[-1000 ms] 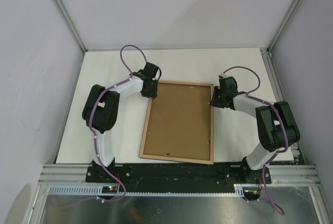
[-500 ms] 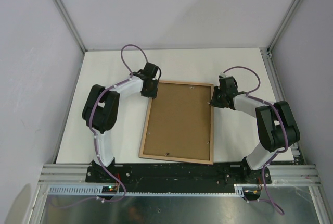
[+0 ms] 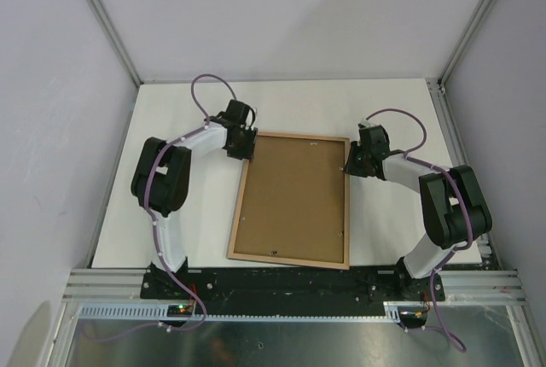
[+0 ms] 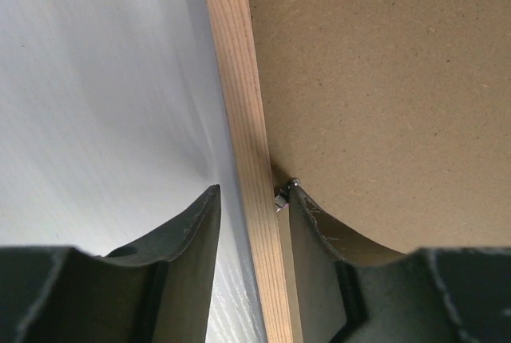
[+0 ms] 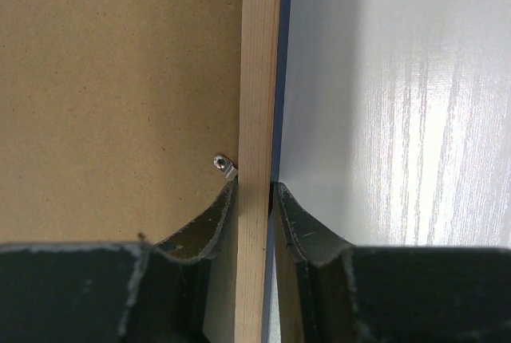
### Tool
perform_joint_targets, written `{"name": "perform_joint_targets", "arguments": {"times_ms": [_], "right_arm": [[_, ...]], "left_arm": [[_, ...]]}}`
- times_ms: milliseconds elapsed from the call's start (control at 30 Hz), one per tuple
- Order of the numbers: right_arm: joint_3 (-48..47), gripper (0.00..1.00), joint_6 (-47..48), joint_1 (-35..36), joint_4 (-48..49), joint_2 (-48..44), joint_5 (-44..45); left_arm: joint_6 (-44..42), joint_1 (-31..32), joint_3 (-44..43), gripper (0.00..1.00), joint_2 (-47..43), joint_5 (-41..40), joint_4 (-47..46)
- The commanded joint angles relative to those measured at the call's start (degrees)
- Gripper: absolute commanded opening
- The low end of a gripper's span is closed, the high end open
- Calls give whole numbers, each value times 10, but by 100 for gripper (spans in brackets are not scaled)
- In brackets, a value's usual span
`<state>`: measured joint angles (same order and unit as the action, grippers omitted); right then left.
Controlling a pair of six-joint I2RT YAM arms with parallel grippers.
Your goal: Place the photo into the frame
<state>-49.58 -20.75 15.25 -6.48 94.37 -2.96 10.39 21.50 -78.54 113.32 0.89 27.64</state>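
Observation:
The frame (image 3: 243, 189) lies face down on the white table, its light wood back up and a brown backing board (image 3: 294, 196) set in it. The photo is hidden. My left gripper (image 3: 247, 150) stands open astride the frame's left rail (image 4: 239, 104) near the far left corner. Its outer finger (image 4: 192, 223) is clear of the wood and its inner finger (image 4: 315, 223) is by a small metal tab (image 4: 283, 198). My right gripper (image 3: 348, 165) is shut on the right rail (image 5: 259, 64) near the far right corner, beside another tab (image 5: 223, 165).
The white table (image 3: 384, 111) is bounded by grey walls with aluminium posts at the back and sides. Both arm bases sit on a metal rail (image 3: 290, 282) at the near edge. A thin navy strip of the frame's front edge (image 5: 284, 40) shows in the right wrist view.
My left gripper has opened wider around the left rail, and its wrist has shifted slightly back and to the left. The right arm and the frame have stayed put.

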Motion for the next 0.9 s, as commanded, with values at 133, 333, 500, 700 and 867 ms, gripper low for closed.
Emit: {"name": "perform_joint_targets", "arguments": {"times_ms": [133,333,500,700,867], "right_arm": [[7,0,7,-2,-11,-8,-17],[7,0,8,-2,-10,-8,-17],[6,0,8,-3,-10,-7,-19],[7,0,7,-4,-11,-8,-20],[7,0,7,-5,-11,-8,-21]], "left_arm": [[-27,-20,2,47,6,12,9],[-30,-21,2,50,9,19,8],[-32,-22,2,53,8,28,9],[-33,-21,2,47,11,15,10],[-33,-22,0,26,15,-5,11]]}}
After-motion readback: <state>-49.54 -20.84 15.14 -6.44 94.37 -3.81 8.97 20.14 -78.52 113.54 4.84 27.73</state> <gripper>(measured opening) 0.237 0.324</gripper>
